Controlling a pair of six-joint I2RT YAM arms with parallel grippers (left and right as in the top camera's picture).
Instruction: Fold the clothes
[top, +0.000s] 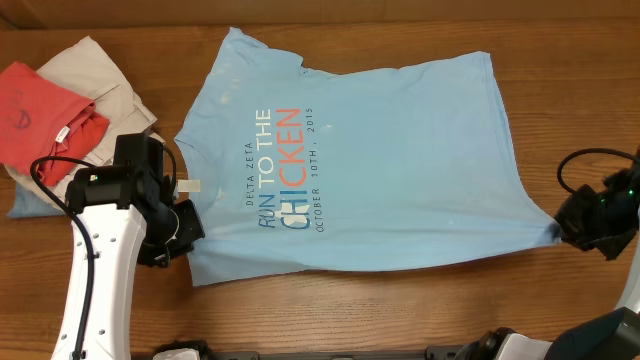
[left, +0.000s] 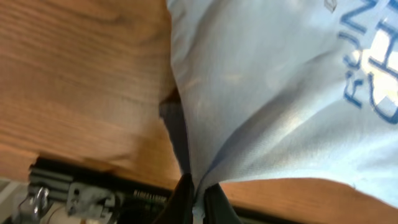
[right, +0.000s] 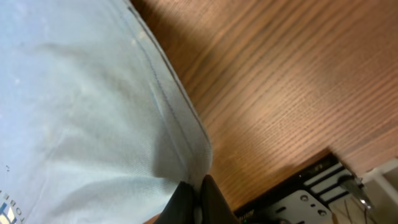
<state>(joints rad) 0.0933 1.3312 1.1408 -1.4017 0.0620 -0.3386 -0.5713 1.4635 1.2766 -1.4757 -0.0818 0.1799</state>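
From overhead, the sky-blue T-shirt (top: 400, 170) lies with its far part on the wooden counter (top: 330, 320) and its near side held up by both pincers, turned sideways with its neck toward the left and its hem toward the right. The white and red-orange lettering (top: 285, 170) faces up and runs from bottom to top. A small white tag (top: 190, 185) shows at the neck. The left pincer (top: 186, 236) sits at the shirt's near left edge, by the lower sleeve. The right pincer (top: 562, 228) meets the near right corner of the hem, where the cloth draws out to a point with creases fanning from it. At the far left, close to the shirt's body, a red T-shirt (top: 40, 105) rests on beige trousers (top: 95, 65), with a sliver of blue denim (top: 20, 208) beneath.

Seen from the left wrist, the two dark fingers (left: 181, 202) are drawn together on a gathered fold of the blue cloth, which rises from them and spreads out above, part of the print showing at the right. Bare wood fills the left of the view.

Seen from the right wrist, the fingers (right: 214, 198) are likewise clamped on the cloth, just at the stitched hem (right: 168, 118), with the fabric lifted into a small peak there. Wood grain fills the right side of the view.
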